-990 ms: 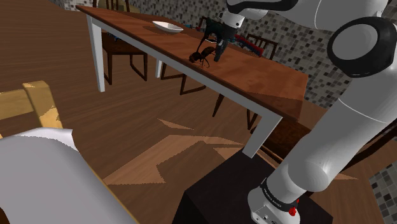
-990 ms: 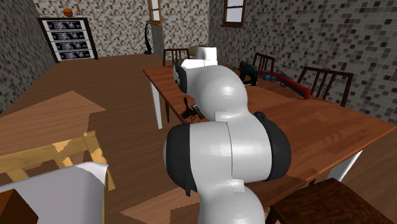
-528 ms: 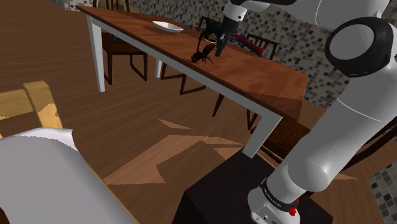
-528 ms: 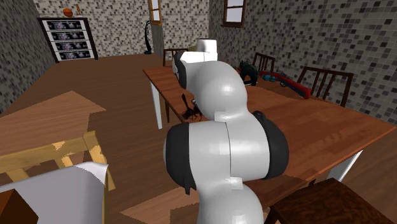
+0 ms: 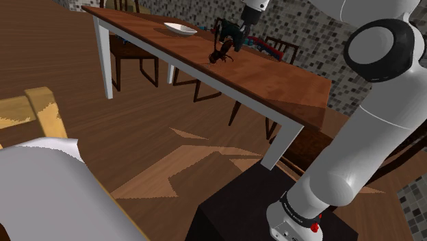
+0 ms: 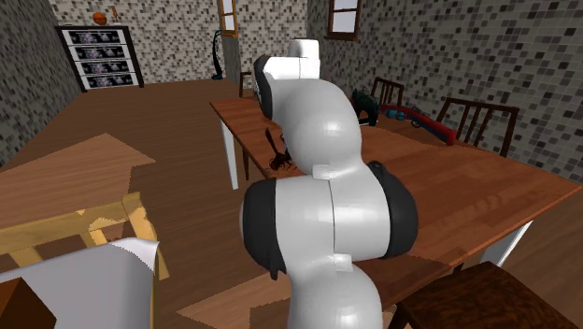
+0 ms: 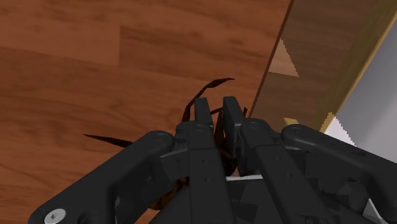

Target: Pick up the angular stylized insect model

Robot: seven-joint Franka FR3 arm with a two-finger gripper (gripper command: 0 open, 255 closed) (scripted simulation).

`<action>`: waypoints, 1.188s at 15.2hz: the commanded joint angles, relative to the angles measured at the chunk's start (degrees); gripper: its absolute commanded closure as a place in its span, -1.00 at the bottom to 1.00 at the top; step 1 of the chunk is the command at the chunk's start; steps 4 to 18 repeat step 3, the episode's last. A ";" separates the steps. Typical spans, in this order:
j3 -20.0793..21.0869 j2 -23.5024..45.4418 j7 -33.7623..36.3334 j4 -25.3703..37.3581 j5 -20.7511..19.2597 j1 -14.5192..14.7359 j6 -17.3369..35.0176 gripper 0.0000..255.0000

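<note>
- Looking along the hand in the wrist view, you are seeing the gripper [image 7: 216, 109] holding its two black fingers [image 7: 203, 114] drawn in to a narrow gap, and they are clasping the dark brown insect model [image 7: 220, 135] between them.
- Thin angular legs are sticking out past the fingertips over the brown wooden tabletop [image 7: 95, 51], and the hand is working close to the tabletop's edge, with floor showing beyond it.
- In the shoulder view, you are watching the gripper [image 5: 229, 42] pointing down over the long table [image 5: 274, 75] with white legs. The insect model [image 5: 219, 56] is hanging tilted at the fingertips, near the long edge that is facing the camera.
- Whether the insect model is touching the wood or sitting just clear of it, I am not managing to tell from any of your views.
- A white dish [image 5: 180, 28] is lying on the table toward the shoulder view's left, well apart from the insect model.
- In the second exterior view, the white arm [image 6: 313, 140] is covering most of the hand, and the insect model [image 6: 278, 161] is peeking out just at the arm's left side, by the table's [image 6: 467, 178] edge.
- A red and blue object [image 6: 425, 121] is lying along the far side of the table, well apart from the hand.
- Dark wooden chairs [image 5: 137, 61] are standing around the table, and the dark stand [image 5: 233, 212] is sitting at the shoulder view's lower right.
</note>
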 commanded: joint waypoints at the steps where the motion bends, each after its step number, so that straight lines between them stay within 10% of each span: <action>1: -0.09 0.62 -0.11 2.41 0.20 -0.13 -1.83 1.00; 18: -0.10 0.67 -0.12 2.59 0.21 -0.14 -1.97 1.00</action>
